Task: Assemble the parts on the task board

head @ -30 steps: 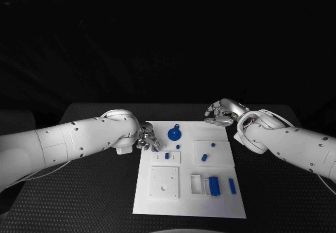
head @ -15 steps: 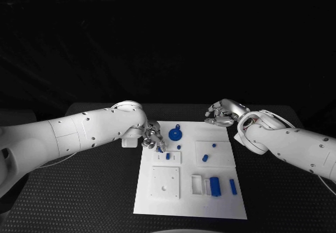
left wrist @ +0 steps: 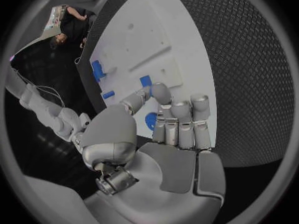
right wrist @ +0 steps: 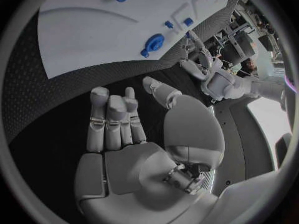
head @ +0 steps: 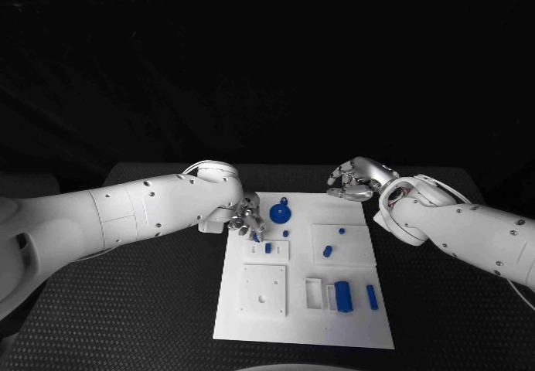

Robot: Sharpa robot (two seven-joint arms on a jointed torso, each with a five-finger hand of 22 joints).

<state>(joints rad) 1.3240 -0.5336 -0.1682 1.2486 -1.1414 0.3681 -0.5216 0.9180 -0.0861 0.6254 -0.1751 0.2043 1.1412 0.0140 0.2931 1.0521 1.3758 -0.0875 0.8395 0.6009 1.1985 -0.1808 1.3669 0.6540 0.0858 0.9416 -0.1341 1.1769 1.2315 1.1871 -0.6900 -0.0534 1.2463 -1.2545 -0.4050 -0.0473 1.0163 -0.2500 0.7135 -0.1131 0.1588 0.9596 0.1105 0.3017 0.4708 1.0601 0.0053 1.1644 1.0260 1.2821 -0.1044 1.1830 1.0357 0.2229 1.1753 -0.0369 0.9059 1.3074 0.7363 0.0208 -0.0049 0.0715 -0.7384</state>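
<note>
The white rectangular task board [head: 301, 270] is laid flat at the centre of the black table [head: 134, 309]. The small blue plastic parts, including a round disc with a tab [head: 280, 212], are spread across it. The left hand [head: 247, 222] is positioned over the far left corner, fingers closed, most likely on a small blue part. The right hand [head: 357, 180] is kept beyond the far edge, fingers curled, empty. The parts are judged light, rigid and slippery; a fingertip pinch across opposite sides is advised.
</note>
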